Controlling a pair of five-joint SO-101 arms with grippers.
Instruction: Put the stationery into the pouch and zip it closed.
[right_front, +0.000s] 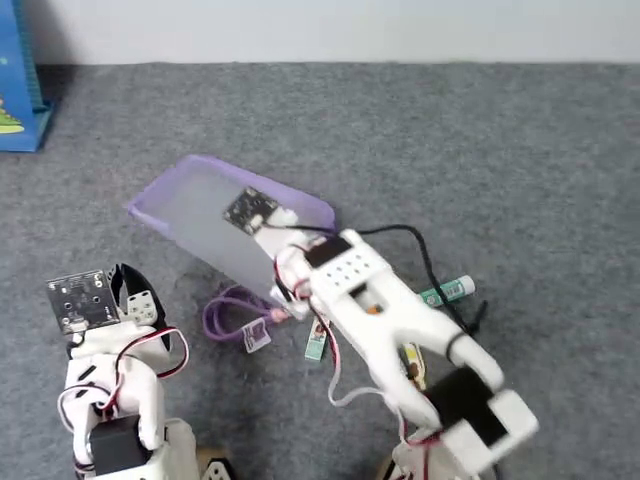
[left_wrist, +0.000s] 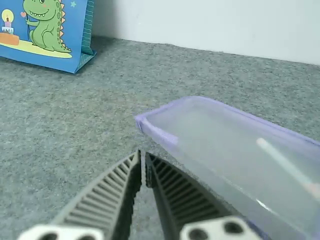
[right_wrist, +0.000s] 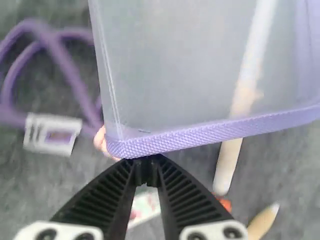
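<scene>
A translucent purple pouch (right_front: 225, 215) lies tilted on the grey carpet, with a pale pencil (right_wrist: 250, 85) showing through its wall. My right gripper (right_wrist: 148, 169) is shut on the pouch's woven purple edge (right_wrist: 210, 134), at its near end (right_front: 285, 285). My left gripper (left_wrist: 142, 161) is shut with nothing in it, raised beside the pouch's corner (left_wrist: 150, 125) without touching it (right_front: 125, 285). Loose stationery lies by the right arm: a green-capped stick (right_front: 447, 291), a small green item (right_front: 316, 345) and a pencil (right_front: 412, 362).
The pouch's purple cord (right_front: 232, 312) with a white tag (right_wrist: 52, 134) loops on the carpet between the arms. A blue dinosaur bag (left_wrist: 45, 30) stands at the far left against the wall (right_front: 18, 80). A black cable (right_front: 420, 250) trails over the right arm.
</scene>
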